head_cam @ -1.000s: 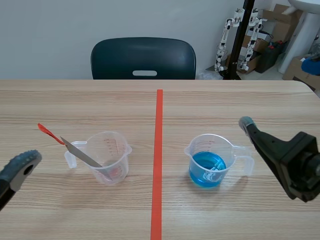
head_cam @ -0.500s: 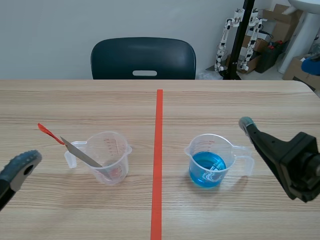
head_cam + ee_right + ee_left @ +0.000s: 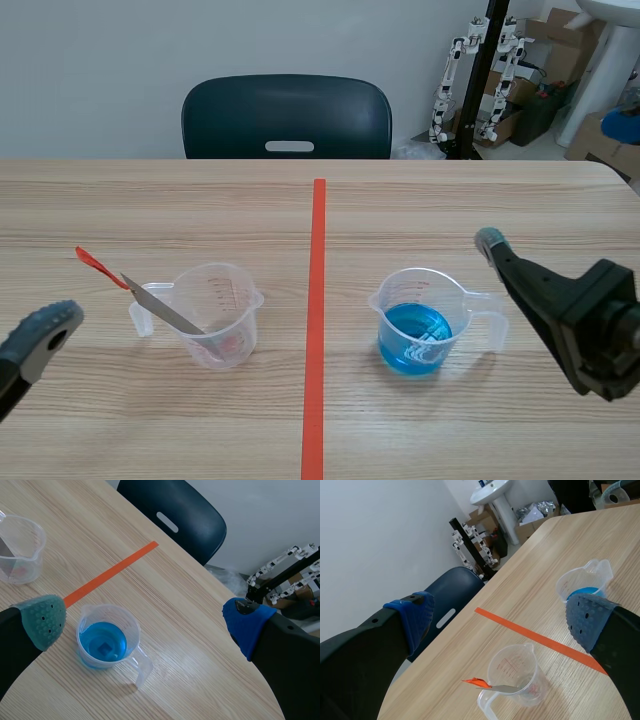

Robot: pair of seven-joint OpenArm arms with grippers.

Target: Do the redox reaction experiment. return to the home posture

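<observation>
Two sets of jaws are staying spread and empty; the right arm is barely drifting, nearly home. The blue-liquid cup is sitting right of the tape line, the spatula cup left.

Dark blue chair stands behind the far edge of the wooden table, upper centre of frame. Upper right: white jointed mechanisms on a black stand, cardboard boxes, white pedestal basin
</observation>
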